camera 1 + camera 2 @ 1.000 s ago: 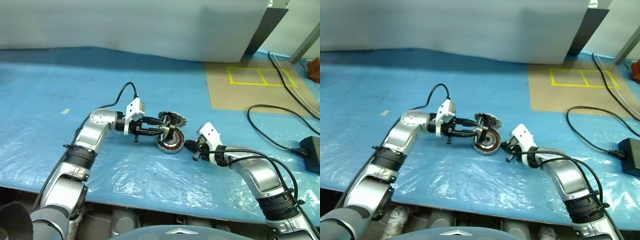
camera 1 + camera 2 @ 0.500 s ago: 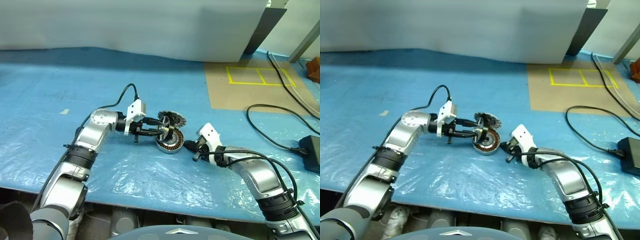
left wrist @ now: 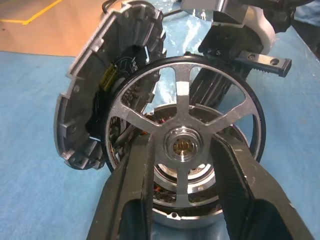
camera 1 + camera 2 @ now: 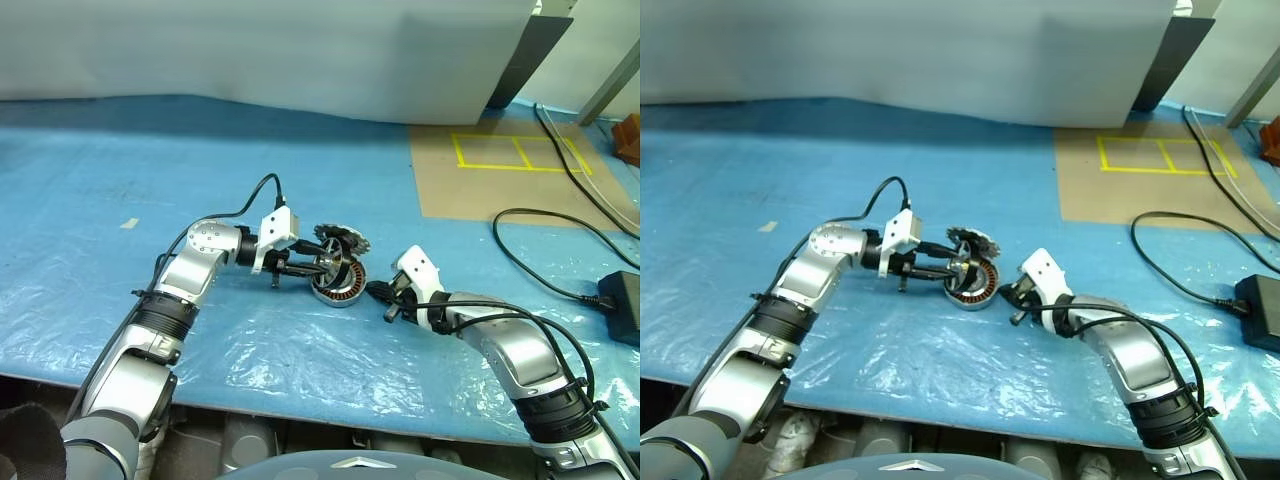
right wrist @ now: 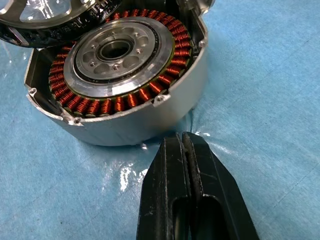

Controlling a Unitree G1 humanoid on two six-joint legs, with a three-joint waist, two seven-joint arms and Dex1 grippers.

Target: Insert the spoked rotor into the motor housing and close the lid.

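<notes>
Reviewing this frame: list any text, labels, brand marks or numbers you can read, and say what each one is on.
None can be read.
The spoked rotor, motor housing and lid show bare metal and copper windings, with no legible marking.
A small yellow patch inside the lid is too small to tell whether it bears print.
The yellow taped rectangles on the brown floor panel are plain lines, not writing.

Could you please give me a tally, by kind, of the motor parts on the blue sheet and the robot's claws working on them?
Spoked rotor: 1, held in the left claw
Motor housing with copper windings: 1
Finned lid: 1, tilted on edge beside the housing
Claws: 2, the left claw and the right claw
Total: 3 motor parts and 2 claws, 5 in all
</notes>
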